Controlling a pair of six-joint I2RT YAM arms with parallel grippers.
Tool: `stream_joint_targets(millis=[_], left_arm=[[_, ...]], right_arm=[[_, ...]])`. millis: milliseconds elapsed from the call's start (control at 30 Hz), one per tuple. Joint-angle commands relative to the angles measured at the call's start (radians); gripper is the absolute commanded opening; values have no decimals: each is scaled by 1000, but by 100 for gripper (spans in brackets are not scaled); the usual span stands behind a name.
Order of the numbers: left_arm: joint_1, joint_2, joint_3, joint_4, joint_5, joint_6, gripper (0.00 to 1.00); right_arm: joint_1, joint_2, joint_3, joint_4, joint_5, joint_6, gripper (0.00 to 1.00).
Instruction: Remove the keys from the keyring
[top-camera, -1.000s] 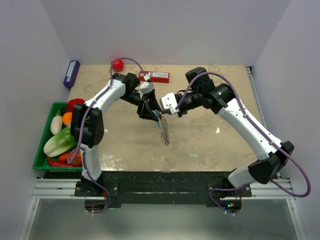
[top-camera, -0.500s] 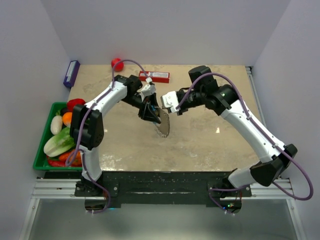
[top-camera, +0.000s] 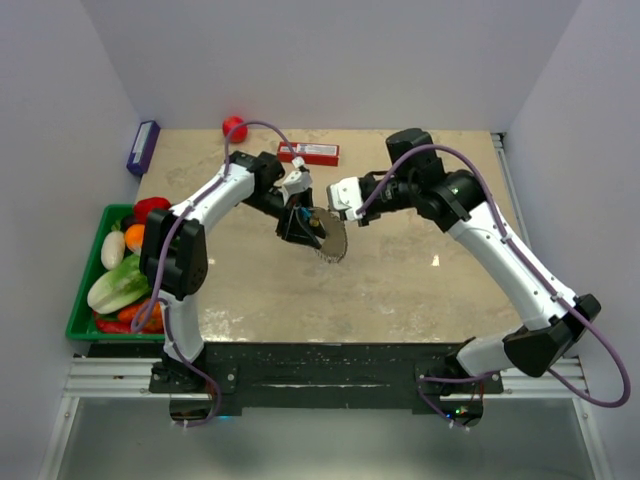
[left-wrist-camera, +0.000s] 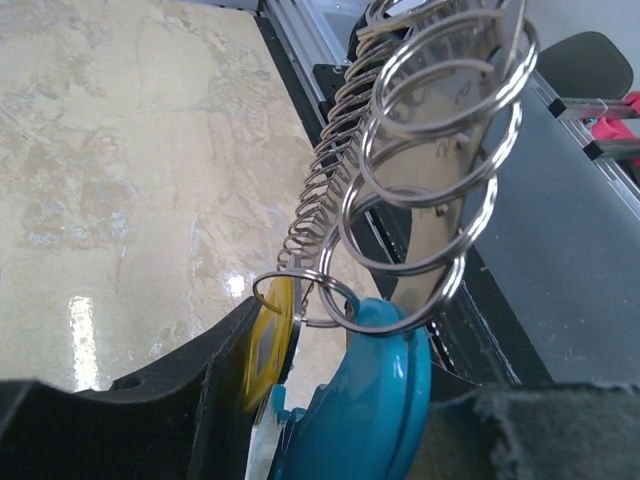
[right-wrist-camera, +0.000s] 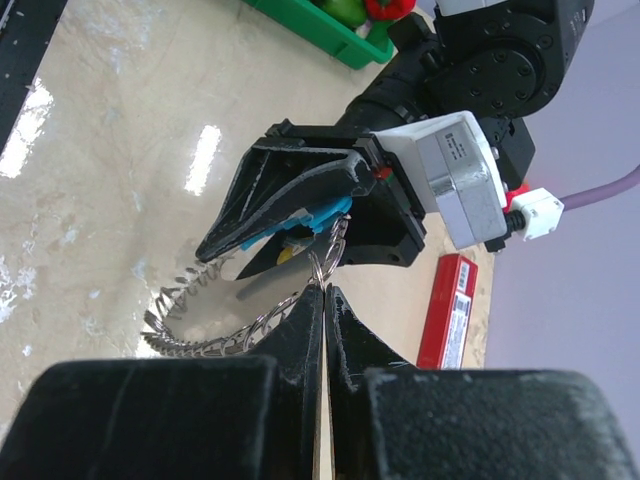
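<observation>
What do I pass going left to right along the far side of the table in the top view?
Dark blue box → red ball → red rectangular box. The keyring hangs nearer, overlapping the red box's span, so it is left out.

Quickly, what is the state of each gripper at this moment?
Left gripper: closing around the blue segment of the keyring.
Right gripper: closed, pinching one metal ring of the keyring.
</observation>
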Motion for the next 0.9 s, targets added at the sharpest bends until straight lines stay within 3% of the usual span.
stream_joint_targets(millis=[0, 300, 433, 867], left_arm=[[0, -41, -14, -9, 5, 14, 42], [12, -33, -17, -9, -16, 11, 40], [24, -22, 0, -9, -6, -1, 7], [35, -45, 48, -7, -96, -56, 0]], right_arm=[[-18, -48, 13, 62, 2, 20, 0], [-59, -69, -3, 69, -16, 24, 0], [-67, -71, -23, 79, -31, 24, 0], [-105, -102, -88, 102, -30, 33, 2]])
